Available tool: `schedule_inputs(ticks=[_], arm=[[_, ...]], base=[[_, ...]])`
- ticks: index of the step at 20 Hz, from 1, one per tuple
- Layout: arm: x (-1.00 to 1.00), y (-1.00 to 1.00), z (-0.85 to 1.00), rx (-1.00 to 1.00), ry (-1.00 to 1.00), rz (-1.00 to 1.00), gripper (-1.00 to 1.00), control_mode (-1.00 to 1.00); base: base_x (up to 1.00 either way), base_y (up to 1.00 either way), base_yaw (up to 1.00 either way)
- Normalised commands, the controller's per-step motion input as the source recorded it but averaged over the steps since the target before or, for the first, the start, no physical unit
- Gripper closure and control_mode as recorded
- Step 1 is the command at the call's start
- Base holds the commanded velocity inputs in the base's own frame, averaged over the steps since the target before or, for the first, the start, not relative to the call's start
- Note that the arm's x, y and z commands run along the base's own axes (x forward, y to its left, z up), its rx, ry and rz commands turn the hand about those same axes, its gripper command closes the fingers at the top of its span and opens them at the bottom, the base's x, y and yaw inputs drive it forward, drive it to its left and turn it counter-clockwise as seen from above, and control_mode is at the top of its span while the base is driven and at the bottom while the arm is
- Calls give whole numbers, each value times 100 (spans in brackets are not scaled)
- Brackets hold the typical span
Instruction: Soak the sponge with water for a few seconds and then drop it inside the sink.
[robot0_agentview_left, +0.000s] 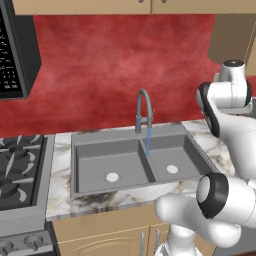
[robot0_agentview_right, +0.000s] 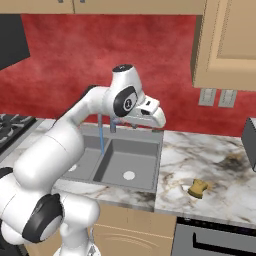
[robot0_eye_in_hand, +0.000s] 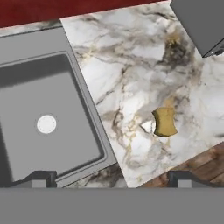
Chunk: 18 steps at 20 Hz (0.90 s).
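Sponge (robot0_eye_in_hand: 165, 122) lies on the marble counter (robot0_eye_in_hand: 131, 65), well right of the sink (robot0_eye_in_hand: 83, 109), near the front edge; in the hand view it sits at about 2 o'clock from the gripper (robot0_eye_in_hand: 111, 179), long axis roughly 12-to-6. Gripper spread wide, holding nothing, poised high above sink rim and counter. Water (robot0_agentview_left: 148, 141) runs from the faucet (robot0_agentview_left: 143, 107); reach calls for a shift right, then descent.
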Motion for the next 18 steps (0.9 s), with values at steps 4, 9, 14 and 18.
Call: schedule_inputs(ticks=[4, 9, 14, 18], arm=[[-46, -17, -28, 3, 0, -36, -100, -100], [-31, -23, -23, 1, 5, -26, -100, -100], [-21, -39, -4, 4, 19, -3, -100, -100], [-6, -41, 0, 2, 23, 0, -100, -100]], base=[[0, 0, 0], [0, 0, 0], [0, 0, 0], [0, 0, 0]])
